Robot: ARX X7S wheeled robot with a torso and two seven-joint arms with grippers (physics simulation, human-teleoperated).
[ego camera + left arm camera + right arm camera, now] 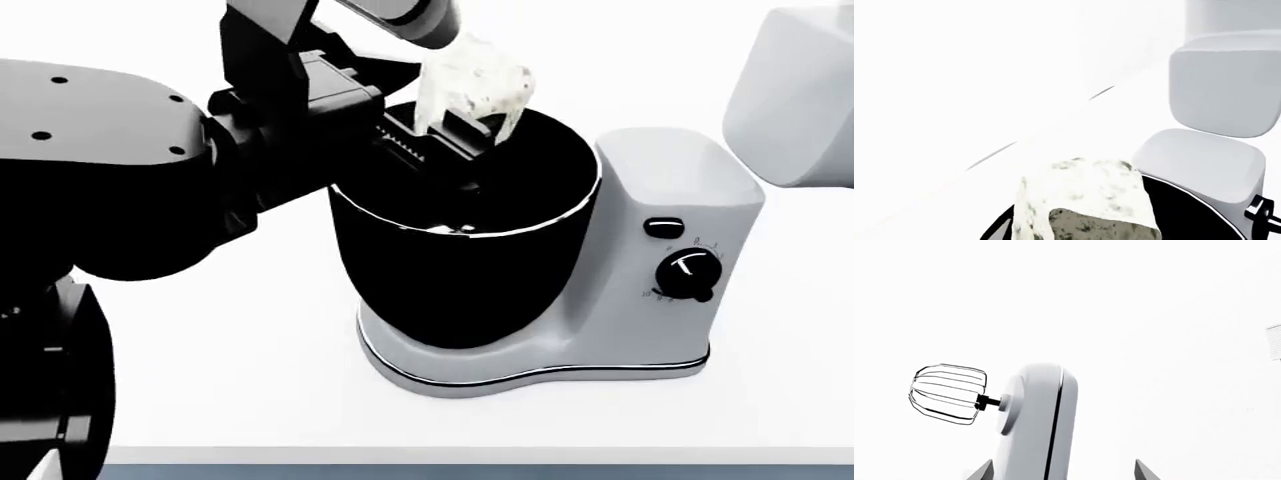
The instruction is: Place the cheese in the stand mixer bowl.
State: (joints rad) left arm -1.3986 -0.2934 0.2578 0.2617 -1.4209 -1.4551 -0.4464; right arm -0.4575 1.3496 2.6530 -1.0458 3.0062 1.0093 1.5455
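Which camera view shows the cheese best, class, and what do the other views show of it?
The head view is best: it shows the whole cheese gripped by the left tool over the stand mixer bowl. The left wrist view shows the cheese close up but cut off at the picture's edge. The right wrist view shows none of it.

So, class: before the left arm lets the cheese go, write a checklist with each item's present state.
1. Cheese held in the left gripper: ok.
2. Cheese over the stand mixer bowl opening: ok.
3. Mixer head tilted up, whisk out of the bowl: ok.
4. Bowl seated on the mixer base: ok.
5. Right gripper fingers apart, well short of the mixer head; touching it: no.
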